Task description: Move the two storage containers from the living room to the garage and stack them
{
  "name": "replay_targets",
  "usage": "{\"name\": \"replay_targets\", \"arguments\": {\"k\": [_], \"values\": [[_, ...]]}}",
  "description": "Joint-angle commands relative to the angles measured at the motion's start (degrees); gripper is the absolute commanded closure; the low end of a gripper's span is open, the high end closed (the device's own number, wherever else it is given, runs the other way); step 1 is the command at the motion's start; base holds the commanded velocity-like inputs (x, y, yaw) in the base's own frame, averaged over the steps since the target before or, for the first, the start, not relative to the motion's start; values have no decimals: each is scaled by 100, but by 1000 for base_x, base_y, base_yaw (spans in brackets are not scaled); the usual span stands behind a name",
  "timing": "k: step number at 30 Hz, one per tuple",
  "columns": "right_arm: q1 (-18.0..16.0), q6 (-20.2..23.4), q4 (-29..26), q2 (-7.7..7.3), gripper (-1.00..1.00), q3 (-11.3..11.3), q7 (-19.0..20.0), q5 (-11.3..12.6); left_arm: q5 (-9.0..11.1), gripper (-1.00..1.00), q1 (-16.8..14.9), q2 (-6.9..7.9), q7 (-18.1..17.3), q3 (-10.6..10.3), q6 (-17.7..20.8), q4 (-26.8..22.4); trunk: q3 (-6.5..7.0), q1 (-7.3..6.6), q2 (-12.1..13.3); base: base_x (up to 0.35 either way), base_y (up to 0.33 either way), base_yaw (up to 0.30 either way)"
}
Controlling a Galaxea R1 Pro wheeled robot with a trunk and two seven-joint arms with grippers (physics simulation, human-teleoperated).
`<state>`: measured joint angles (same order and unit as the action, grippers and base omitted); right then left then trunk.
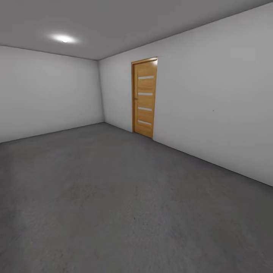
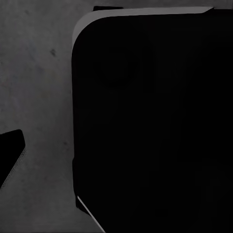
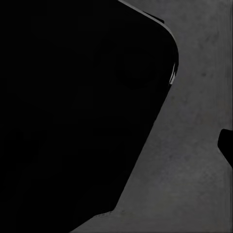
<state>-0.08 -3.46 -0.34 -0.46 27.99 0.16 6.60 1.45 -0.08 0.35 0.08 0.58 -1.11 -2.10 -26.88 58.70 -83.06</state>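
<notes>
I'm in the garage — grey floor point(image 1: 113, 212), white walls, wooden door point(image 1: 144, 98) ahead on the right wall. I see no storage containers, so which arm is nearer can't be judged. Both wrist views show a dark body over floor — gripper states: cannot tell.

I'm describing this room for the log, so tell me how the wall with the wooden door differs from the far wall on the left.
The right wall carries a wooden door with four pale horizontal strips; the far wall is bare. The right wall runs from the corner toward the camera, while the far wall faces it across the room. The ceiling light sits nearer the far wall. Both are plain white-grey and meet the dark grey floor.
</notes>
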Motion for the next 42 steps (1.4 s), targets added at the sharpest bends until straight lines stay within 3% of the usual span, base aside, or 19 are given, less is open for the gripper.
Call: {"name": "replay_targets", "arguments": {"k": [1,15,28,42], "values": [[-1,-15,-2,0,-100,49,2,60,14,-100,-1,0,1,2,-12,-1,-5,3,-2,322,0,0],[-1,-15,-2,24,-100,49,2,61,13,-100,-1,0,1,1,-12,-1,-5,3,-2,322,0,1],[-1,-15,-2,9,-100,49,2,59,15,-100,-1,0,1,3,-12,-1,-5,3,-2,322,0,213],[-1,-19,-2,2,-100,49,2,61,14,-100,-1,0,1,0,-12,-1,-5,3,-2,322,0,15]]}}
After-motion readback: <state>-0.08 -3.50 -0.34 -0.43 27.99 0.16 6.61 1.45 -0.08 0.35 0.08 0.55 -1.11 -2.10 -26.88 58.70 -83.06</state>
